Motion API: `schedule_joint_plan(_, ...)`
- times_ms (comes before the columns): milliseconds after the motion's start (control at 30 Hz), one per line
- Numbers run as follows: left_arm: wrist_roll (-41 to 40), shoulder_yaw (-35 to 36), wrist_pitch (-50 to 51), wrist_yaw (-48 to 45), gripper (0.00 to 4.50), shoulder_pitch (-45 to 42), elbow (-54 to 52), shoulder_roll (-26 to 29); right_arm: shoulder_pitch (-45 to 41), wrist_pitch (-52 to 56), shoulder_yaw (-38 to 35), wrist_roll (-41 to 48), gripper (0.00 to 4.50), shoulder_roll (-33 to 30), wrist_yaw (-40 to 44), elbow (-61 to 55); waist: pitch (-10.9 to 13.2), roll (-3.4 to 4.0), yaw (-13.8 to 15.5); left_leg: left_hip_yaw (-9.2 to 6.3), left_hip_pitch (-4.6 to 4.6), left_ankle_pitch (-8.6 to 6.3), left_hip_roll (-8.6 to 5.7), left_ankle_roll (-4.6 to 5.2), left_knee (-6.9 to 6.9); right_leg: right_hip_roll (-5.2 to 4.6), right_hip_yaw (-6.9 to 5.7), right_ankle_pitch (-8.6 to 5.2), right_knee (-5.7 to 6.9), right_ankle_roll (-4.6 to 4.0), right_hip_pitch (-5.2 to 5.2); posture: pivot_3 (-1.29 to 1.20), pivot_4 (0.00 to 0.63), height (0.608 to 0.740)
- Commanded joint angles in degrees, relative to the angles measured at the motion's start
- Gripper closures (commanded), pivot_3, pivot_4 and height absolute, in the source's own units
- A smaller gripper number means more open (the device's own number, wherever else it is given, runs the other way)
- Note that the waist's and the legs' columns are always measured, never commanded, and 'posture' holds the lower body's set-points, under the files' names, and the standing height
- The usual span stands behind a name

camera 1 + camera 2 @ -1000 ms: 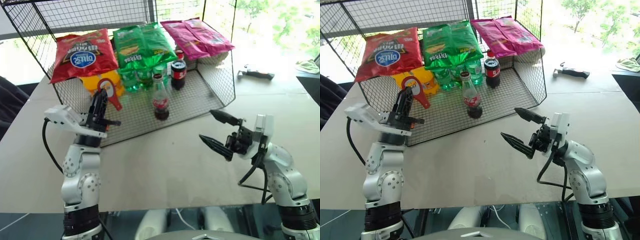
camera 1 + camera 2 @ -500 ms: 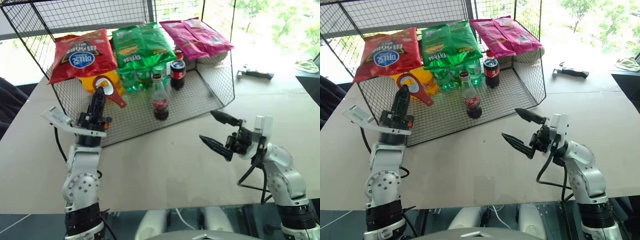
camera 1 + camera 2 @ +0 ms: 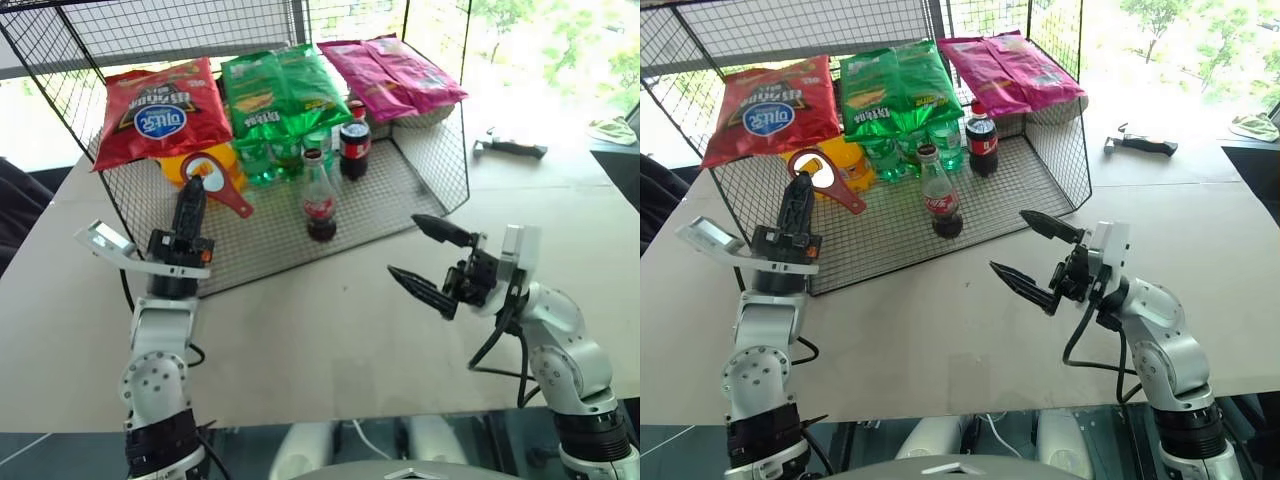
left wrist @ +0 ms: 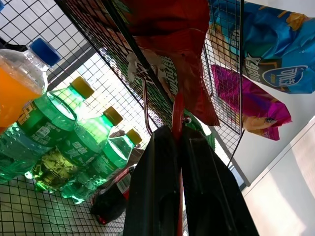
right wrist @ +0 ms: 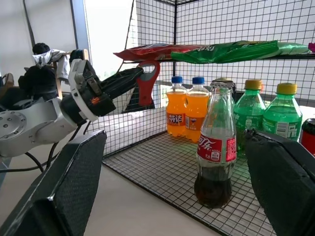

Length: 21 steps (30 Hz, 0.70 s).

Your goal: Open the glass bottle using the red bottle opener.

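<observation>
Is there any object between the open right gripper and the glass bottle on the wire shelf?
Nothing visible stands between them. The right gripper is open over the bare table, and the glass bottle stands alone at the front of the wire rack floor; the green bottles are behind it.

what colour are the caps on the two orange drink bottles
Blue; the orange drink bottles and their caps show best in the right wrist view.

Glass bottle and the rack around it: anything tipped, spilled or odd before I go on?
Nothing stands out. The glass bottle stands upright and capped on the wire rack floor, no spill around it. The left claw holds the red bottle opener raised; the right claw is open, short of the bottle.
</observation>
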Motion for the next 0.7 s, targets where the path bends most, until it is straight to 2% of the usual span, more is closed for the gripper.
schedule_joint_plan(33, -3.9, 0.1, 1.5, -4.6, 4.48, 0.5, -4.0, 0.5, -0.5, -0.5, -0.2, 0.4, 0.00, -0.2, 0.1, -1.1, 0.0, -0.01, -0.1, 0.00, -0.05, -0.01, 0.00, 0.01, 0.00, -0.02, 0.01, 0.00, -0.02, 0.00, -0.01, 0.00, 0.150, 0.740)
schedule_joint_plan(133, 3.7, -0.9, -1.0, -5.0, 4.48, 0.6, -3.4, 1.8, -0.4, -0.8, -0.2, 0.3, 0.00, -0.2, 0.2, -1.0, 0.0, -0.05, -0.5, 0.00, -0.59, 0.00, 0.00, 0.02, 0.09, -0.04, 0.02, 0.00, 0.08, 0.00, -0.64, 0.00, 0.150, 0.740)
schedule_joint_plan(300, 18.2, -4.4, -6.5, -7.1, 4.48, 0.3, -2.5, 4.4, -0.1, -1.3, -0.3, -0.1, 0.00, -0.2, 0.4, -0.5, 0.0, -0.06, -0.4, 0.02, -0.59, 0.00, -0.02, 0.00, 0.11, -0.01, 0.02, 0.00, 0.09, 0.00, -0.64, 0.00, 0.150, 0.740)
schedule_joint_plan(433, 22.2, -5.2, -8.7, -6.7, 4.48, 0.0, -2.0, 3.9, 0.0, -1.5, -0.1, -0.5, 0.00, 0.0, 0.2, -0.6, -0.1, -0.12, -0.2, 0.04, -0.56, 0.01, -0.04, 0.00, 0.16, 0.00, 0.04, 0.01, 0.14, 0.00, -0.60, 0.00, 0.150, 0.740)
schedule_joint_plan(567, 31.3, -6.7, -12.2, -6.9, 4.48, 0.1, -0.5, 5.9, 0.2, -1.6, 0.1, -0.9, 0.00, 0.1, -0.1, -0.9, -0.1, -0.13, 0.0, 0.02, -0.58, 0.00, -0.03, 0.01, 0.14, -0.02, 0.03, 0.01, 0.13, 0.00, -0.63, 0.00, 0.150, 0.740)
schedule_joint_plan(700, 34.1, -7.8, -13.2, -8.3, 4.48, 0.5, 0.3, 6.3, 0.3, -1.6, 0.3, -1.2, 0.00, 0.3, -0.3, -1.1, -0.1, -0.15, 0.4, 0.02, -0.56, 0.02, -0.01, -0.01, 0.15, -0.04, 0.03, 0.01, 0.18, 0.00, -0.63, 0.00, 0.150, 0.740)
